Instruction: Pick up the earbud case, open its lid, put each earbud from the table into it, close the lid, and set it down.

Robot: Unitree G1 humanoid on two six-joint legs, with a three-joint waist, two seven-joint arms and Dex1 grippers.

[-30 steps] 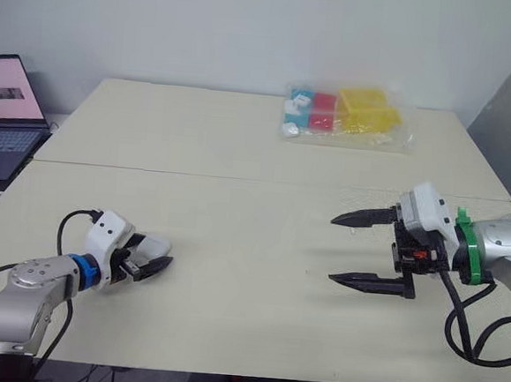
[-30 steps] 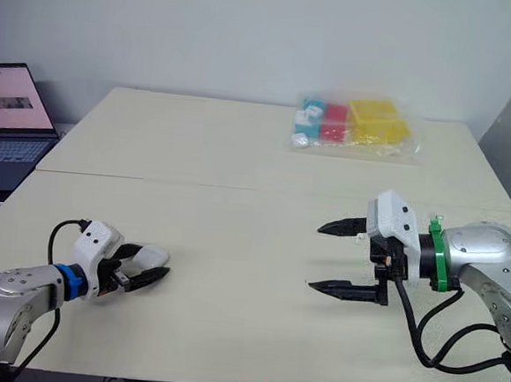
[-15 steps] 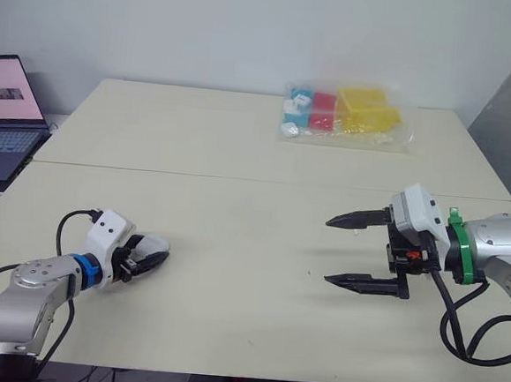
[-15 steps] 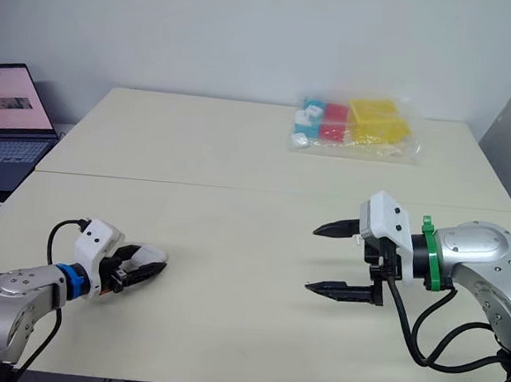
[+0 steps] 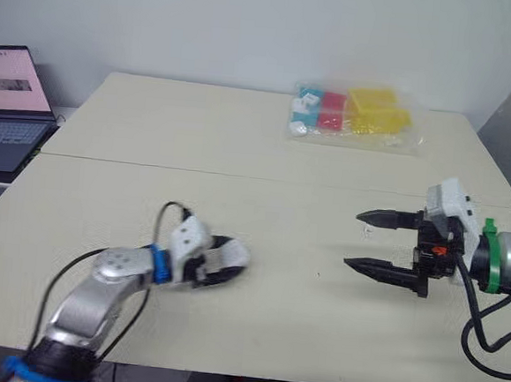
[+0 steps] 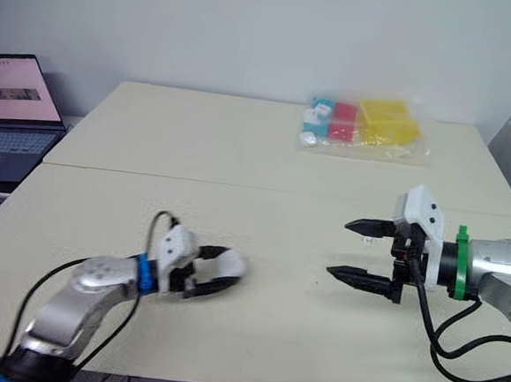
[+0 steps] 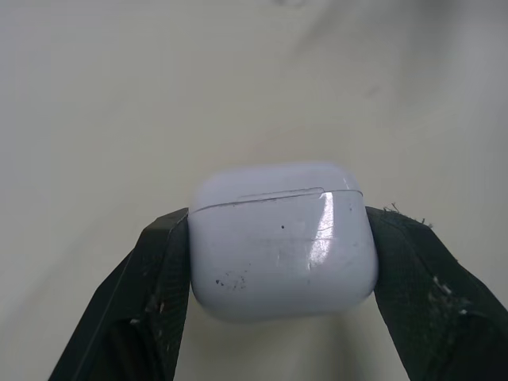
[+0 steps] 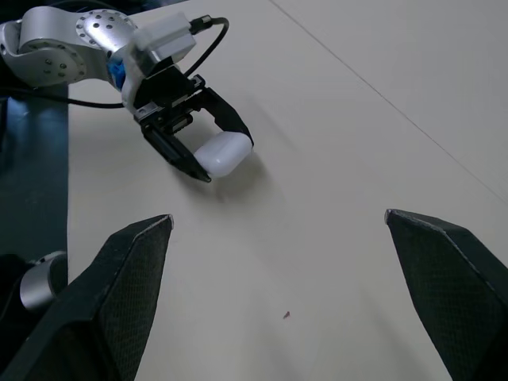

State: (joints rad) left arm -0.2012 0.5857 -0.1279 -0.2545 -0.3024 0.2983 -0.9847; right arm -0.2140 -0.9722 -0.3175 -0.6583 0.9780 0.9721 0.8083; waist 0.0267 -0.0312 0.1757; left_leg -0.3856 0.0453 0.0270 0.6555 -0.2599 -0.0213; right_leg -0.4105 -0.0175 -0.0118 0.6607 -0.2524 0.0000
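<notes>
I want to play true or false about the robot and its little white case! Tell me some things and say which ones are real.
1. The left gripper is pinching the white earbud case. True.
2. The case's lid is flipped open. False: it is shut, with only a thin seam showing.
3. The right gripper is carrying something. False: its fingers are spread apart with nothing between them.
4. A clear bag of coloured blocks lies at the far side of the table. True.
5. The laptop is folded shut. False: it is open and its screen is lit.
</notes>
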